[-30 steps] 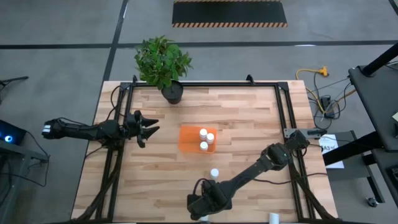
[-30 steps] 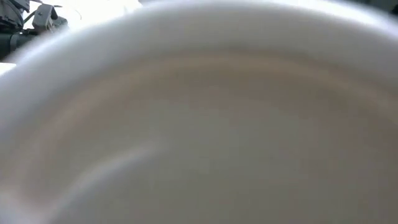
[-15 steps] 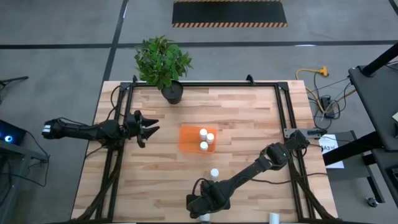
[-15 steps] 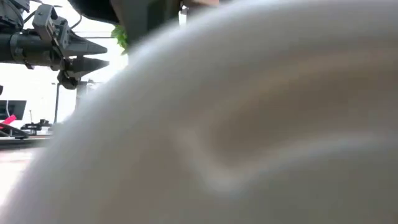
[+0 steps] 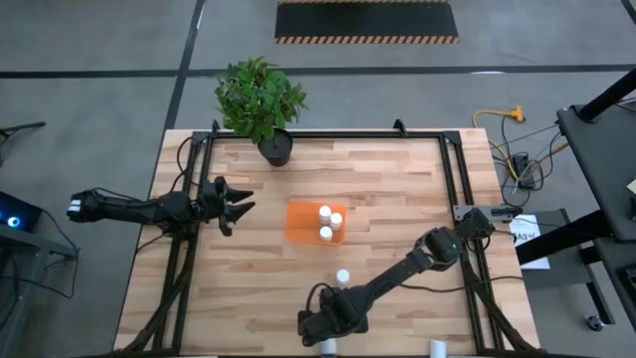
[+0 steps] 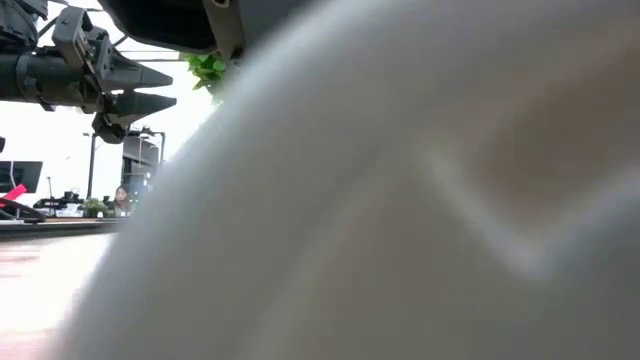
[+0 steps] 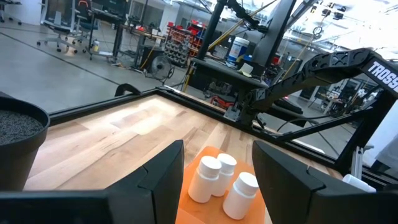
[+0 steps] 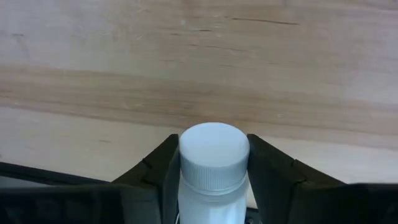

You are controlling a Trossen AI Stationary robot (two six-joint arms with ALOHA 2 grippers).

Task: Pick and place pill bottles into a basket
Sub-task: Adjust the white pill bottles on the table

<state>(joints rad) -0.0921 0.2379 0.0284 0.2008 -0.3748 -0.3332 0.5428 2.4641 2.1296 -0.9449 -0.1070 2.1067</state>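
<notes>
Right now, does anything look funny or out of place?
Yes. One bottle sits at the table's very near edge, away from the others. The low camera sees mostly a white blur right against it.

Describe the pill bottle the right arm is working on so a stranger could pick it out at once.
Start at the orange basket in the middle of the table, then drop to the table's near edge. There the right hand has its fingers on both sides of a white-capped pill bottle. It alone sits between fingers; three stand in the basket, another stands free.
</notes>
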